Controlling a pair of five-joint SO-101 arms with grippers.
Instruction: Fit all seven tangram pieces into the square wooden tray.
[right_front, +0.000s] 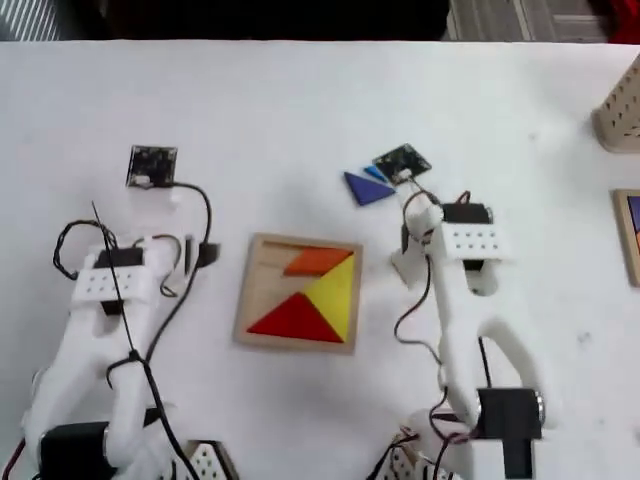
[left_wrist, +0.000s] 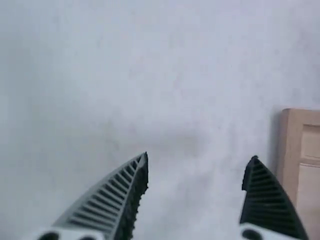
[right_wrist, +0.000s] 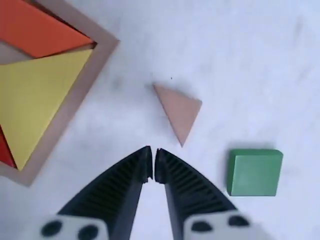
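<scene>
Tan triangle (right_wrist: 178, 111) | just ahead of right fingers (right_wrist: 127, 182) | not touching

Left arm (right_front: 72, 350) and right arm (right_front: 455, 340): white printed shells, black servos (right_front: 508, 415), loose black and red cables (right_front: 205, 215), screw-hole wrist plates (right_front: 470, 240), ribbed pointed fingers (right_wrist: 125, 190).

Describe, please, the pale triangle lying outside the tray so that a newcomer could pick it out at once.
Start at the square wooden tray, then look to the table just off its rim beside the yellow piece. There, just beyond the tips of the right pincer, lies a small flat triangle. It is pale tan and three-cornered, unlike the green square block next to it.
</scene>
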